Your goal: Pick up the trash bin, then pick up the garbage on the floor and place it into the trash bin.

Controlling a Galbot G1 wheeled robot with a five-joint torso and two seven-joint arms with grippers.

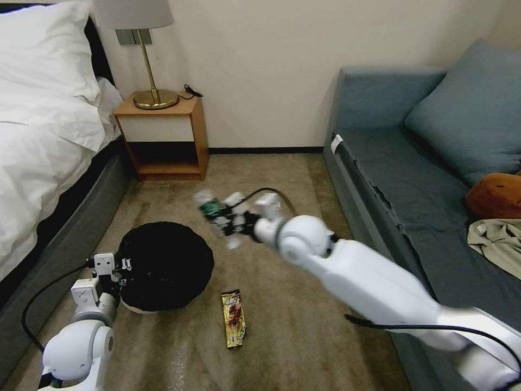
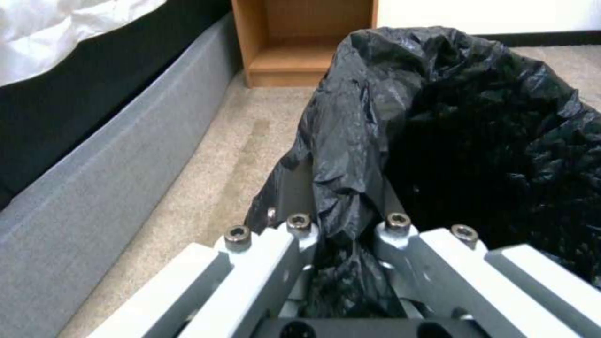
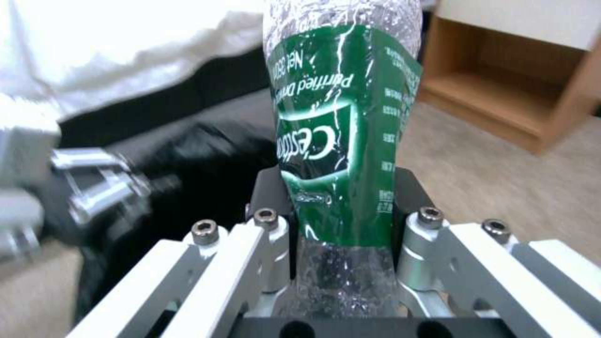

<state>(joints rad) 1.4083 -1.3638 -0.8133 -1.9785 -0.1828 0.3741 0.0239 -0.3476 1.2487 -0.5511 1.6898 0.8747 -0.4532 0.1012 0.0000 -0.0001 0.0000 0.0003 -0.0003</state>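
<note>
Carpeted floor [image 1: 304,326] lies between bed and sofa. Near the carpet's middle, the light, crushable bottle [image 3: 341,141] is clamped mid-body by the right gripper [image 3: 341,230]; the trash bin [image 1: 165,266] is held by its soft liner rim in the left gripper [image 2: 344,220]. One wrapper [image 1: 233,317] is left beside it.

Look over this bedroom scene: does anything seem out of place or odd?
Yes. A snack wrapper lies loose on the carpet beside the trash bin. The right end effector holds a crumpled bottle, and the left end effector pinches the bin's liner.
</note>
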